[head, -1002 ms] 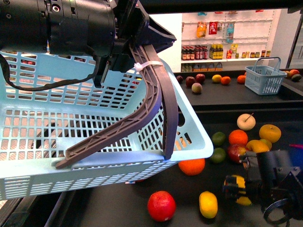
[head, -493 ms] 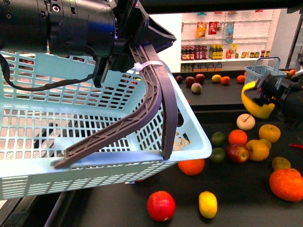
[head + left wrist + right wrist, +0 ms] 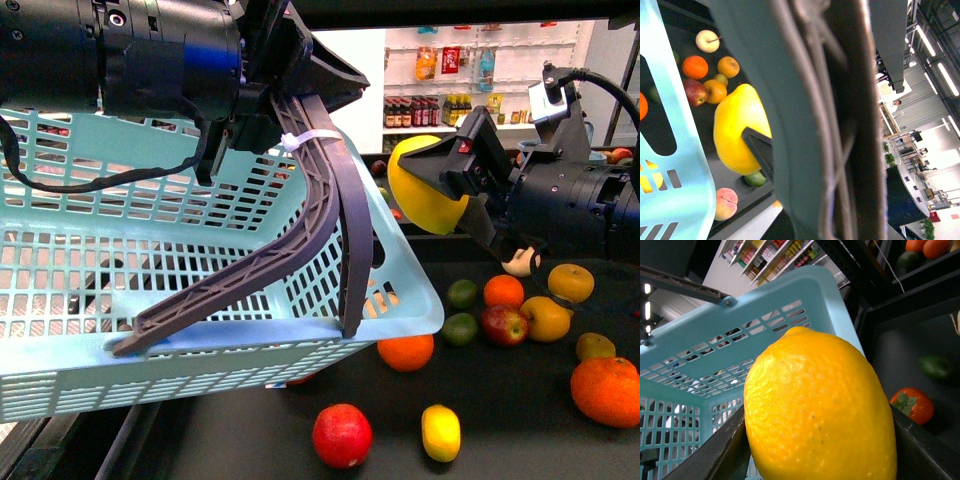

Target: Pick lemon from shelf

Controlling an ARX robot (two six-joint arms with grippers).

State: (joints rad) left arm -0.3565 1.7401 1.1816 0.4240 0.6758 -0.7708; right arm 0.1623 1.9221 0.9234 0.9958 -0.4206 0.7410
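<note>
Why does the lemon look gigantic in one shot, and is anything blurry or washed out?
Right wrist view: the lemon is close to the lens, so it fills the frame, sharp and evenly lit. Left wrist view: the basket handle is a close blurred mass; ceiling lights glare. Front view: sharp, though the white back wall looks washed out.

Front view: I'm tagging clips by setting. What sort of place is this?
Probably a grocery store or a mock-up: loose fruit on a black produce shelf, white wall shelves of bottles, and a blue shopping basket.
</note>
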